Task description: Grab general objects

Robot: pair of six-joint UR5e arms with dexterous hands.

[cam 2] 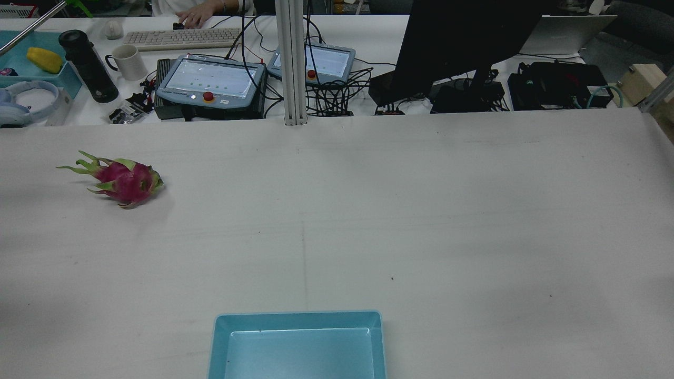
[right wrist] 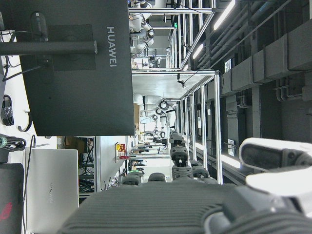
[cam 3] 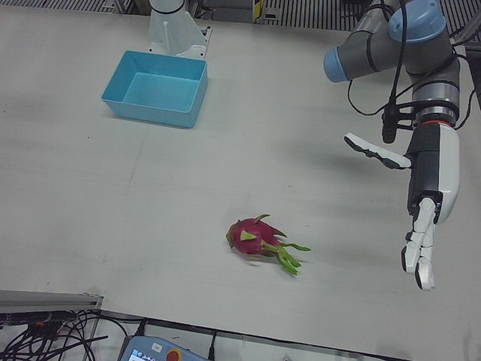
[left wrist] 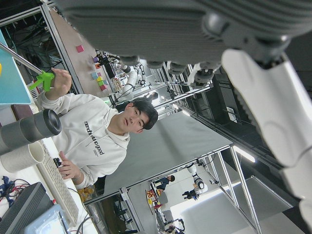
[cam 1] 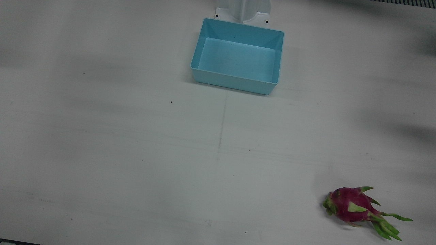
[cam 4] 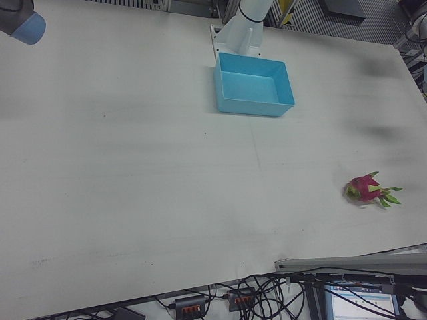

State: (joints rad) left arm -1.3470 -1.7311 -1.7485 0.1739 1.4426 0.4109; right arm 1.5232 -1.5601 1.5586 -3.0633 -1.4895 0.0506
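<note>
So the white desk [cam 1: 136, 153] is mostly bare: in the front view the dragon fruit [cam 1: 354, 207] sits down at about 4 o'clock near the operators' edge, and the light blue bin [cam 1: 272, 58] sits well apart from it up at 12 o'clock, right by the white pedestal base [cam 1: 243, 12]. Nothing lies between them or blocks the fruit. It's magenta with green scales, lying on its side, its long leafy tips pointing away from the bin. Only the left-front view catches the left hand [cam 3: 428, 188]: it hangs in the air off to the fruit's 3 o'clock, well apart, fingers [cam 3: 418, 252] spread wide and pointing level towards the operators' edge, holding nothing. The right hand [right wrist: 209, 204] only shows in its own camera as a grey palm edge and fingers that stand wide open.
</note>
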